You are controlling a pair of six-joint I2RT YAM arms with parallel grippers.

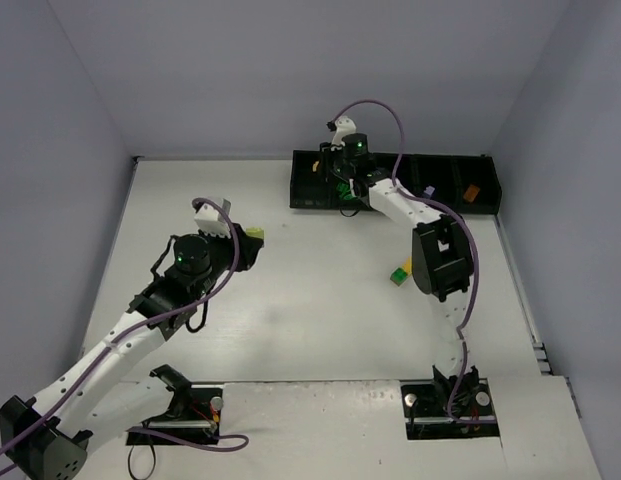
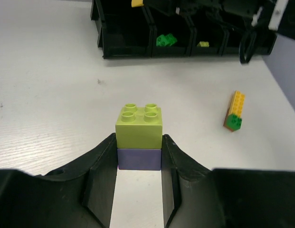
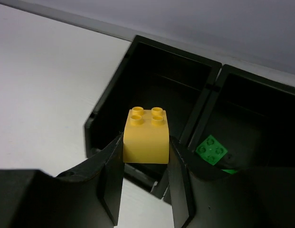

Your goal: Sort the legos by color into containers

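R gripper (image 3: 145, 143) clamped tight on yellow brick (image 3: 145, 135), over tray's (image 1: 310, 204) end cell, 12 o'clock of table; not dropped yet. L gripper (image 2: 139, 142), part-closed, pinches lime-on-lavender stack (image 2: 139, 130) at 9 o'clock. Already in cells: green brick (image 3: 211, 148), lime brick (image 2: 203, 44), lavender brick (image 1: 428, 190), orange brick (image 1: 471, 192). To do, I'd say: both held loads, plus mixed stack (image 2: 234, 111) on table at 3 o'clock.

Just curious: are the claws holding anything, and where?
Left claw grips a lime-on-lavender stack low on its sides; right claw pinches a yellow brick by its sides.
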